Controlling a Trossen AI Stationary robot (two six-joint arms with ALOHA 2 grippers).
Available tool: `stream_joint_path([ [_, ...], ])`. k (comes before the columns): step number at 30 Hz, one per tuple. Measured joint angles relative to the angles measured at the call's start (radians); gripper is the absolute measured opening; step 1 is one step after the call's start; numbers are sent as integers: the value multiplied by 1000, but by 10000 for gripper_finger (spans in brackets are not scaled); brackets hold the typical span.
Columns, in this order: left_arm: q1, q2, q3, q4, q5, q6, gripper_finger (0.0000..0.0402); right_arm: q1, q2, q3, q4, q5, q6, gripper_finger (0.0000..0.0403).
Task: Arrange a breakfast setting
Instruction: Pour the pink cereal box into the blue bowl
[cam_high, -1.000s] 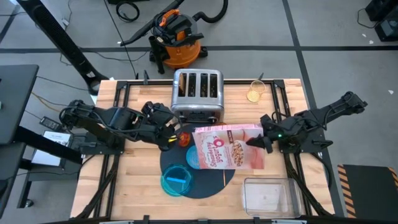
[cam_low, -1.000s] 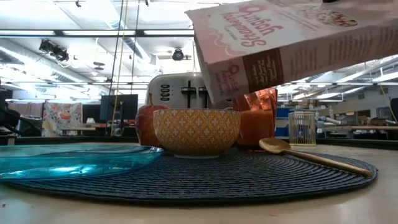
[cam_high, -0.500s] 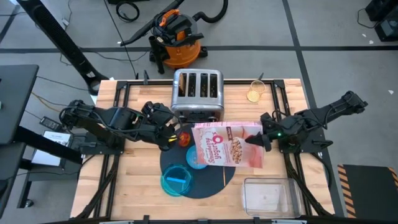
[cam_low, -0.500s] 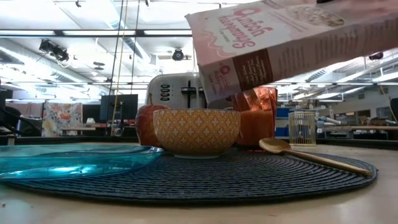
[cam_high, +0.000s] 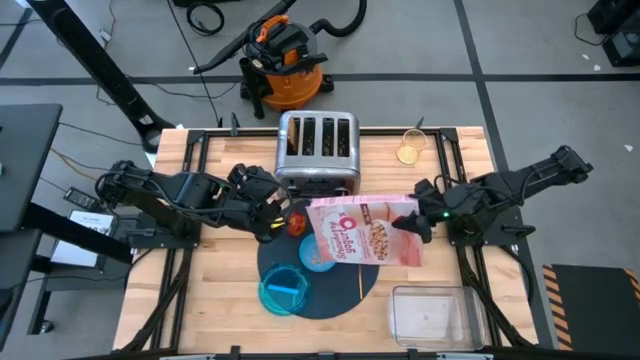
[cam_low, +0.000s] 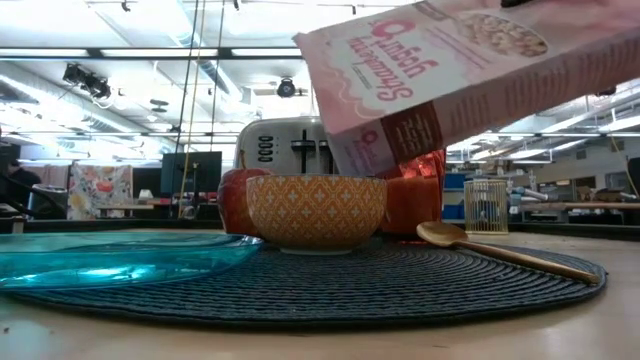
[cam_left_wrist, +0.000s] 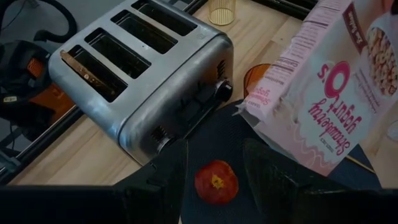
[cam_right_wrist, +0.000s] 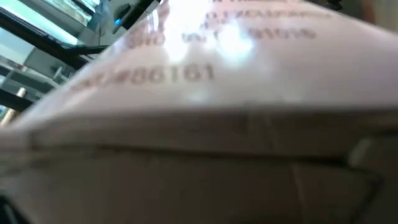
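Cereal box (cam_high: 362, 231), pink and white, held tilted in the air over the centre of the high view, its lower corner hanging above the small bowl (cam_low: 316, 211). Right hand (cam_high: 408, 226) is clenched on the box's right end, centre right of the frame. In the right wrist view the box surface fills most of the picture.

Left hand (cam_high: 272, 218) sits left of centre in the high view, just beside the red apple (cam_high: 296, 222). In the left wrist view its 2 dark fingers (cam_left_wrist: 163, 177) stand apart with the apple (cam_left_wrist: 216, 182) showing between them, not gripped: hand is released.

Mat (cam_high: 345, 290), round and dark slate-blue, lies on the wooden bench (cam_high: 215, 290) at lower centre. On it: blue plate (cam_high: 283, 288) at lower left of the mat, bowl under the box, gold spoon (cam_low: 500, 250) toward the right side in the low view, apple at the mat's upper left edge. Copper cup (cam_low: 415, 190) stands behind the bowl, right of it in the low view.

Steel 4-slot toaster (cam_high: 318, 152) sits at upper centre of the bench, behind the mat. Small amber glass (cam_high: 410, 147) stands to its right, well apart. Clear plastic tub (cam_high: 431, 314) rests at the lower right corner. Orange shop vacuum (cam_high: 285, 62) is on the floor beyond the bench, top centre.
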Motion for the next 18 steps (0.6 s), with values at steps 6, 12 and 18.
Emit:
stream_joint_path([
  [6, 0, 0, 0, 0, 0, -15, 164, -1, 52, 61, -39, 3, -36, 166],
  [12, -21, 0, 0, 0, 4, -19, 164, -1, 98, 123, -60, 12, -84, 166],
  [18, -35, 0, 0, -1, 5, -42, 164, 0, 139, 157, -69, -8, -134, 166],
])
